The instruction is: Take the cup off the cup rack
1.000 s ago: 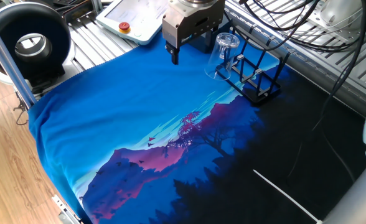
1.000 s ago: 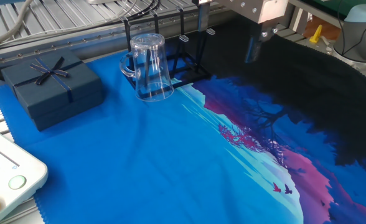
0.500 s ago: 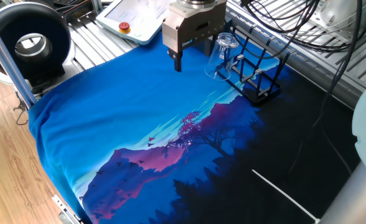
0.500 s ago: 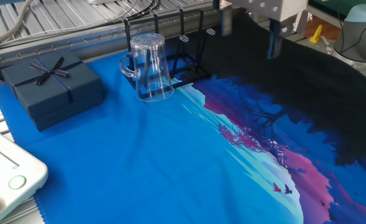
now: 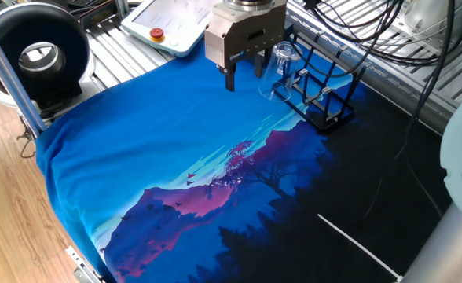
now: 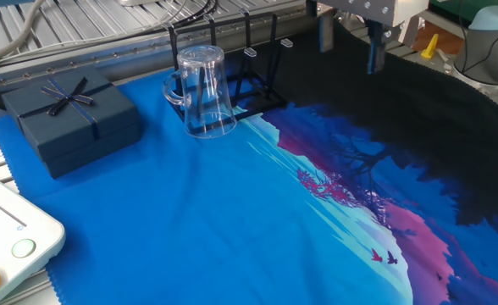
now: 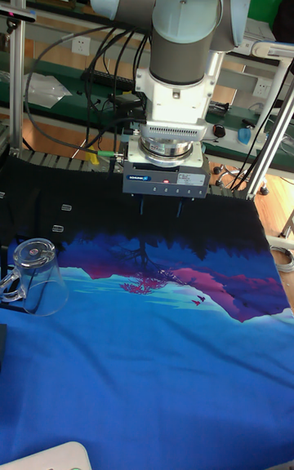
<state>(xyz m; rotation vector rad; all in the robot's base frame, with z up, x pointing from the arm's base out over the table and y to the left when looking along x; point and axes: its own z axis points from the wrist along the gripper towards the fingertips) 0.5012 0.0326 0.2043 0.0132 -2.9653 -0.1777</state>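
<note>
Grey hand hangs open, fingers down, above cloth.

One fixed view: raised, off a table corner, looking down across the printed blue-and-black landscape cloth; wooden floor at near left, small black thin-bar metal rack at far right.

The other fixed view: low and close, from the opposite side; dark navy gift box with a bow at left, rack at far edge.

Tall fixed view: frontal, facing the grey UR5 robot arm against a green wall, cloth in near foreground.

Shared by all: cloth, small clear glass mug.
</note>
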